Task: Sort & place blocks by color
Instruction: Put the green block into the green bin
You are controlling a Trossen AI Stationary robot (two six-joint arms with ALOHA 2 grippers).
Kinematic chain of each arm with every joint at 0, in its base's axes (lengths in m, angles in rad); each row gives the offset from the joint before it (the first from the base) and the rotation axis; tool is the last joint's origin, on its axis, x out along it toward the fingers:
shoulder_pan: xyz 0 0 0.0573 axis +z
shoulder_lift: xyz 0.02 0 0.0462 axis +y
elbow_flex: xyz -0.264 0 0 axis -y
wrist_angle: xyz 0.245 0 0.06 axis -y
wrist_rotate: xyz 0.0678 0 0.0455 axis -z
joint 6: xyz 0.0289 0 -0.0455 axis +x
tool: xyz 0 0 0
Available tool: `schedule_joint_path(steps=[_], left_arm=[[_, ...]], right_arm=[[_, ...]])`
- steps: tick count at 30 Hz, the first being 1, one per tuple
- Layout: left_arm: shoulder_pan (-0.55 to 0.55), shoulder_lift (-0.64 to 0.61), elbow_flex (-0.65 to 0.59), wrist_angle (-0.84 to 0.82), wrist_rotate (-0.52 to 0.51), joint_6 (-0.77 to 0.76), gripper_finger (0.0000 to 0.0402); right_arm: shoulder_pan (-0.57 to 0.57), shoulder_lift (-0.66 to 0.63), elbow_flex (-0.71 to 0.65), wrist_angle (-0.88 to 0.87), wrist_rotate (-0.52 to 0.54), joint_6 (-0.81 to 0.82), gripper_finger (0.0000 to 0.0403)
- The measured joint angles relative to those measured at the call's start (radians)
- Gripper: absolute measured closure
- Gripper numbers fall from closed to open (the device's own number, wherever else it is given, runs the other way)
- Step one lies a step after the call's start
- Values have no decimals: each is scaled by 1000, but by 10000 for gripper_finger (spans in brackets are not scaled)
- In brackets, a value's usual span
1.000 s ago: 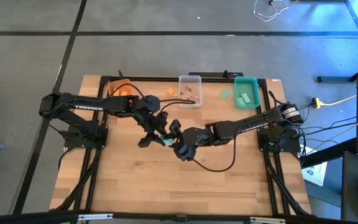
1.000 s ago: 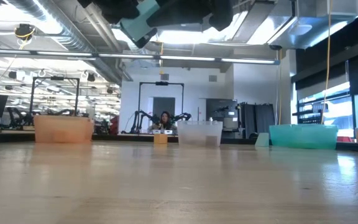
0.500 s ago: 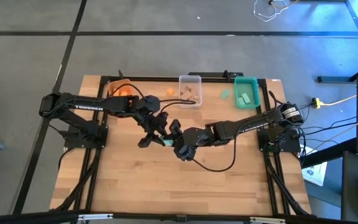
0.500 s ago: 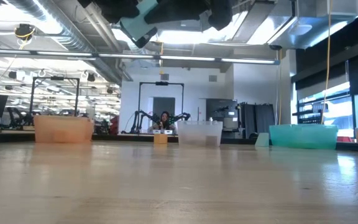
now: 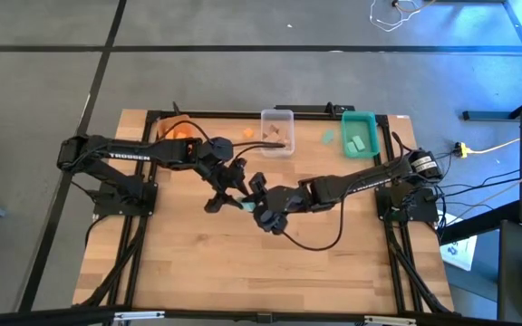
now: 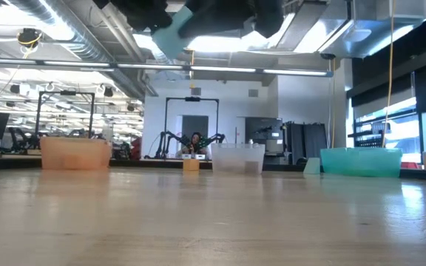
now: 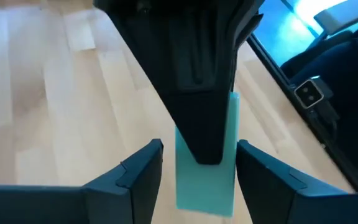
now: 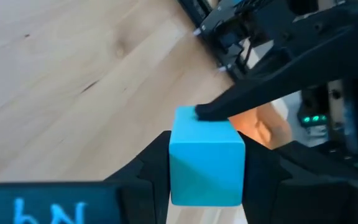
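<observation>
A teal block (image 5: 246,206) hangs in the air over the middle of the table, seen high up in the low view (image 6: 172,29). My right gripper (image 8: 207,171) is shut on it, reaching in from the table's right. My left gripper (image 7: 199,163) faces it from the left and is open, a finger on each side of the same block (image 7: 207,183). I cannot tell whether one left fingertip (image 8: 207,112) still touches the block's edge. My right gripper pinches the teal block by two opposite side faces (image 8: 178,163) between its two fingers. The fingers come from the table's right, slanting down. The block is lifted well clear of the table, its long side running toward my left gripper.
Along the far edge stand an orange bin (image 5: 178,133), a clear bin (image 5: 277,132) and a teal bin (image 5: 359,134), each with blocks inside. A loose orange block (image 5: 248,133) and a teal one (image 5: 328,137) lie beside them. Bare wood spreads out in front.
Both arms have kept their place over the table's middle. My right gripper has shut on the teal block and my left gripper has opened off it. The block has turned a little in the air.
</observation>
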Motion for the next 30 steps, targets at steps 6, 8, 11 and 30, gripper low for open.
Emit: schedule_joint_path(steps=[6,8,11,30], left_arm=[[7,0,0,0,-102,98,210],[13,0,1,0,-177,125,211],[14,0,1,-1,-288,142,211],[16,0,1,-6,-536,169,211]], right_arm=[[19,0,0,-91,59,107,269],[23,0,0,-133,111,165,269],[24,0,0,-221,188,300,269],[-147,-107,72,-969,487,1310,269]])
